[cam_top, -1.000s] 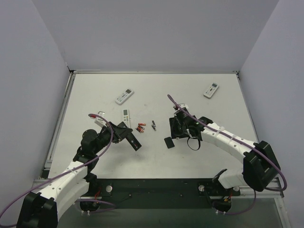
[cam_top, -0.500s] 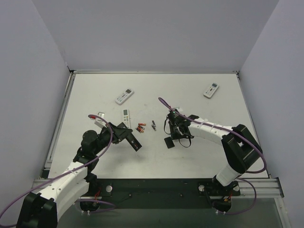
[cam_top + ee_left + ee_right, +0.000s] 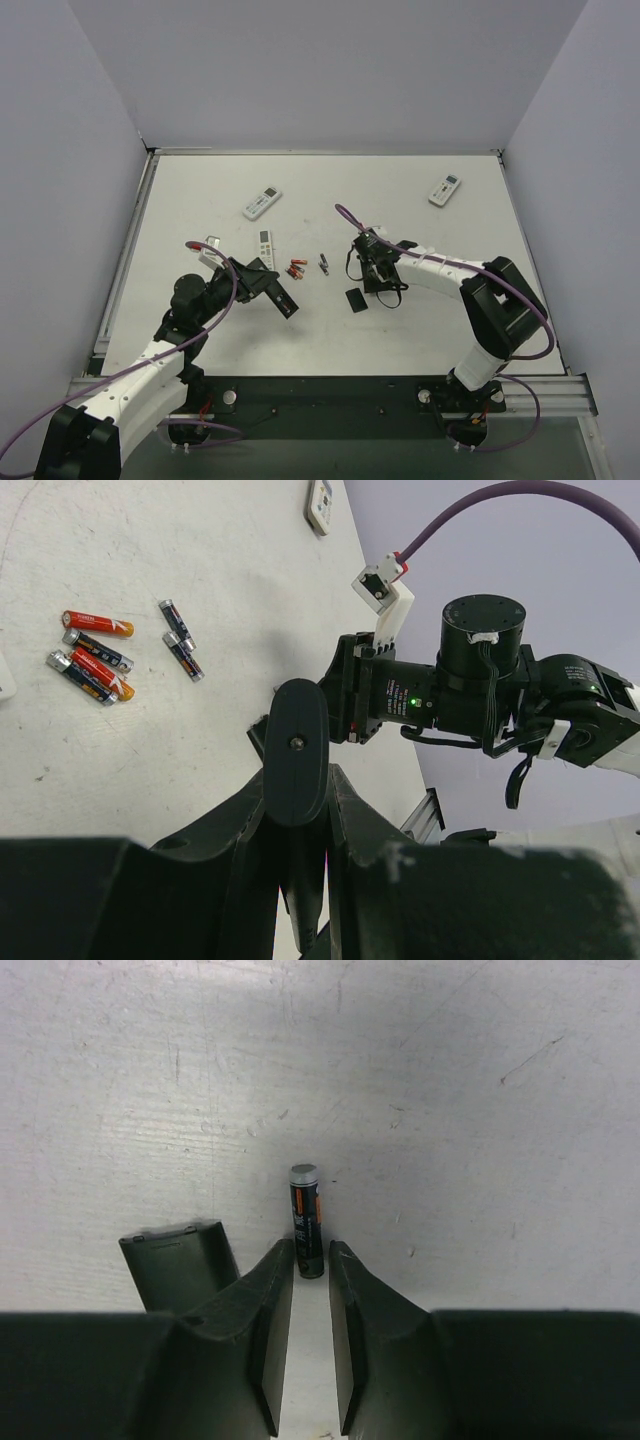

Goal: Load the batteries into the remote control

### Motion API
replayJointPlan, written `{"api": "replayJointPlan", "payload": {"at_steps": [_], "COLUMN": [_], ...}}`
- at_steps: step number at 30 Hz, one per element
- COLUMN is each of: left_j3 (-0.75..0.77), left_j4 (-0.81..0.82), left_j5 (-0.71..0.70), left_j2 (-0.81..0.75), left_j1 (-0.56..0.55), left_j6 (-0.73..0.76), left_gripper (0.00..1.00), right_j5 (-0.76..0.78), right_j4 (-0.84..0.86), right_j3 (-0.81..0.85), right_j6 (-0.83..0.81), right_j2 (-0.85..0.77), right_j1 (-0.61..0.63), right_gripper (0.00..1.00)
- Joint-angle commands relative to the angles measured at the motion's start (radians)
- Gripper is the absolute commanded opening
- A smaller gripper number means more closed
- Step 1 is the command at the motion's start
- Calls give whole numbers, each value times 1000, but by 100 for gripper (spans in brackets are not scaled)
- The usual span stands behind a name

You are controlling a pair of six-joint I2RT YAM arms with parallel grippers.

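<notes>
My left gripper [image 3: 263, 283] [image 3: 305, 790] is shut on a black remote [image 3: 282, 297] [image 3: 296, 748], held off the table and seen end-on in the left wrist view. Red-and-black batteries [image 3: 296, 269] [image 3: 92, 652] and two dark grey ones [image 3: 323, 264] [image 3: 180, 645] lie on the table ahead of it. My right gripper [image 3: 376, 283] [image 3: 311, 1250] is low over the table, narrowly open. The near end of a dark battery [image 3: 306, 1218] lies between its fingertips, flat on the table. A black battery cover [image 3: 355, 299] [image 3: 180, 1265] lies just to its left.
Three white remotes lie on the table: one at back left [image 3: 262, 202], one at back right [image 3: 444, 190] and a small one [image 3: 265, 242] near the batteries. A small white piece [image 3: 210, 245] on my left gripper holds its cable. Grey walls enclose the table.
My right arm has swung in and brought its gripper left and down to the table beside the black cover. My left arm and the black remote have not moved.
</notes>
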Motion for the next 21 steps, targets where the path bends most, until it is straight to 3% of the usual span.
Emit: {"api": "replayJointPlan", "payload": {"at_steps": [1,5,8,13,21], "left_j3": [15,7,6,0,-26], "left_j4": [35,51,70,117,246], "left_j5": [-1,2,5,19,34], "left_j2": [-8,-5,1,25,107], "left_j1": [-4,-4,-4,-3,-4], "left_j6": [-11,-29,-45,-75,-141], "left_gripper": [0,0,0,0,0], "right_j5": [-9,-15,-27,-78,-101], "right_j4": [-17,-22,-61,-138,-345], "right_j3": [10,2,11,91,330], "right_j6": [-5,-16,-36,-76,-126], "right_j2": [13,-12,-67,-165,-240], "right_j1": [-8,-8,-5,30,222], "right_gripper": [13,2,0,0,0]}}
